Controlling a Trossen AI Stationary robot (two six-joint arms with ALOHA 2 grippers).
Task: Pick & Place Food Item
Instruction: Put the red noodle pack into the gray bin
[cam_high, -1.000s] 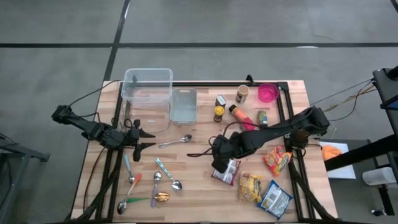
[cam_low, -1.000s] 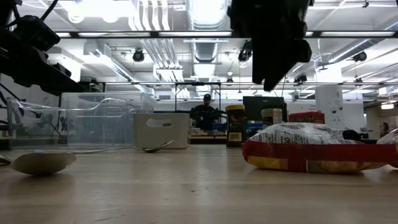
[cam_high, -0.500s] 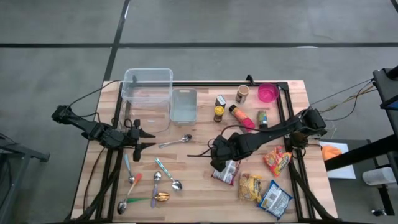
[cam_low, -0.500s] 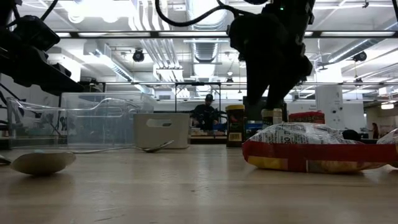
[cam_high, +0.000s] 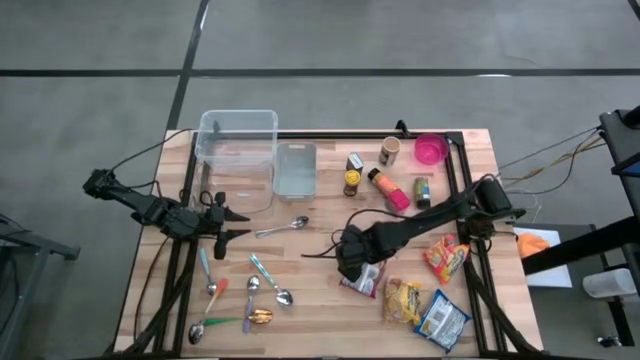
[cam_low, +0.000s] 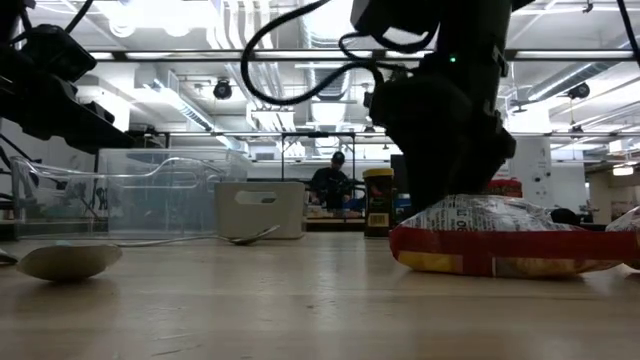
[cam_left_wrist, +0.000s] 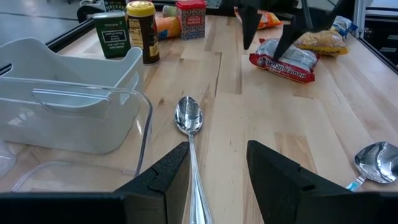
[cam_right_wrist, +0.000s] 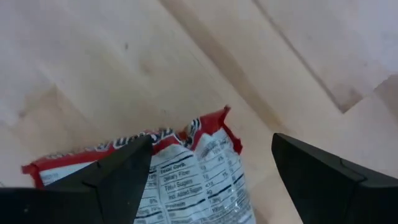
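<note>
Red-and-white snack packet (cam_high: 364, 277) lies flat on the wooden table (cam_high: 320, 300), right of centre toward the near edge; nutrition panel faces up in the right wrist view (cam_right_wrist: 186, 174). Right gripper (cam_high: 352, 262) is low over the packet's end, fingers (cam_right_wrist: 323, 180) spread apart to either side of it; no grip visible. In the right wrist view the two fingers straddle the packet (cam_left_wrist: 283, 59).

Other packets nearby: yellow one (cam_high: 402, 299), blue-and-white one (cam_high: 441, 320), orange-red one (cam_high: 444, 256), all loose on the table.

Containers: clear plastic bin (cam_high: 237, 155) at the far left corner, nothing seen inside. Grey tray (cam_high: 295, 169) just beside it; contents cannot be told. Pink bowl (cam_high: 431, 150) at the far right; contents cannot be told. Small jars and bottles (cam_high: 352, 181) stand between tray and bowl.

Left gripper (cam_high: 228, 223) waits at the left edge, fingers (cam_left_wrist: 161, 180) parted, holding nothing; a spoon (cam_left_wrist: 188, 118) lies ahead of it. More spoons (cam_high: 250, 295) lie scattered near the front left.
</note>
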